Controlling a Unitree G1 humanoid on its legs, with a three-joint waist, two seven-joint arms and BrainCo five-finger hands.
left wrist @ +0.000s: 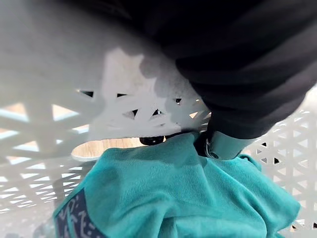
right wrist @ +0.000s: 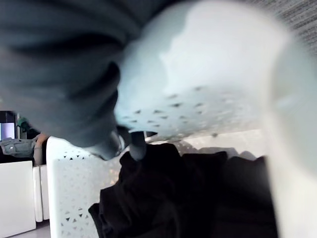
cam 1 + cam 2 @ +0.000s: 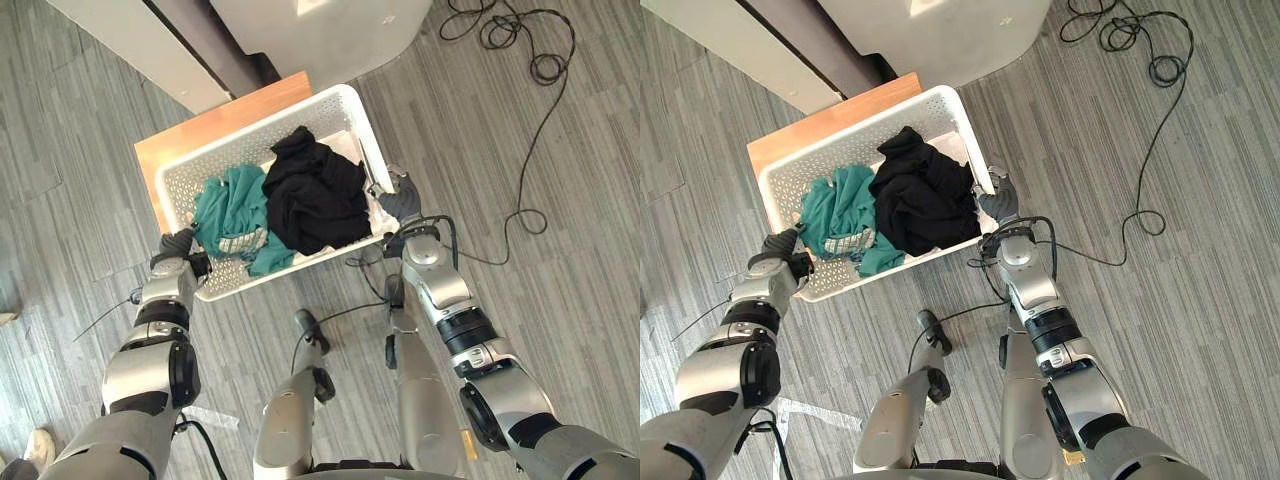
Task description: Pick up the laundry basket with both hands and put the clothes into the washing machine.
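I have the laundry basket (image 3: 230,150) between both hands, over a wooden surface (image 3: 215,120) that shows past its far-left edge. I cannot tell whether it rests there or is already lifted. The left hand (image 3: 178,243) sits at the near-left end and the right hand (image 3: 400,200) at the right end. In each wrist view a finger comes over the rim and down inside the wall, so I judge both are hooked closed on the basket.

My worry is the uneven hold. The left hand grips near mid-end but the right hand nearer a corner, so a lift could twist or tip the basket. The black garment (image 3: 315,195) is heaped high on the right and might slide over the rim, and the teal garment (image 3: 232,210) could follow it. Thin plastic may also flex and slip off the fingers.

The basket's long axis runs from near-left to far-right, mouth upward. Its far long side faces the white machine (image 3: 330,35), which stands just beyond.
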